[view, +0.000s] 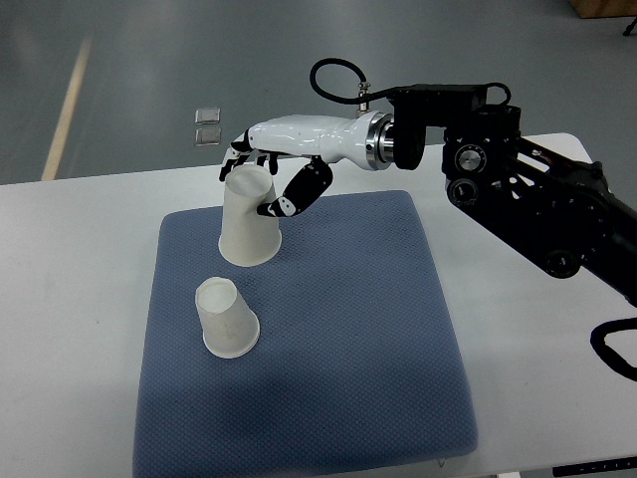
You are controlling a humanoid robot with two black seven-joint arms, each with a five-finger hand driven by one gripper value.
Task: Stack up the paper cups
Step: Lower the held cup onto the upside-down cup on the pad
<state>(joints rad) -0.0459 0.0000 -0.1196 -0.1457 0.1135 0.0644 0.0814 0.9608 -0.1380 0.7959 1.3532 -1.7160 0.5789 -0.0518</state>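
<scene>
Cups, two, white paper, both tapered cones turned upside down, a blue-grey mat [338, 349] beneath. Larger-looking cup [247, 217] is at the mat's far left part, tilted a little, its narrow closed base uppermost and its wide rim facing down toward the cloth; hard to tell whether the rim is seated or lifted. Second cup [227, 319] sits nearer, just in front of the first, apart from it, also leaning, flat round base showing on top.

Right hand [261, 169] reaches in from the right, glossy white shell with black jointed fingers. Fingers curl around the upper part of the far cup, thumb [296, 195] pressed on its right side, other fingertips over the far edge of the base: the hand is gripping that cup. Wrist is a metal ring, then a bulky black arm [537, 209] with a looped cable.

Mat is soft, rounded at the corners, fine dimpled weave. It lies on a smooth white tabletop [70, 299]. Beyond the tabletop, grey floor [149, 60].
</scene>
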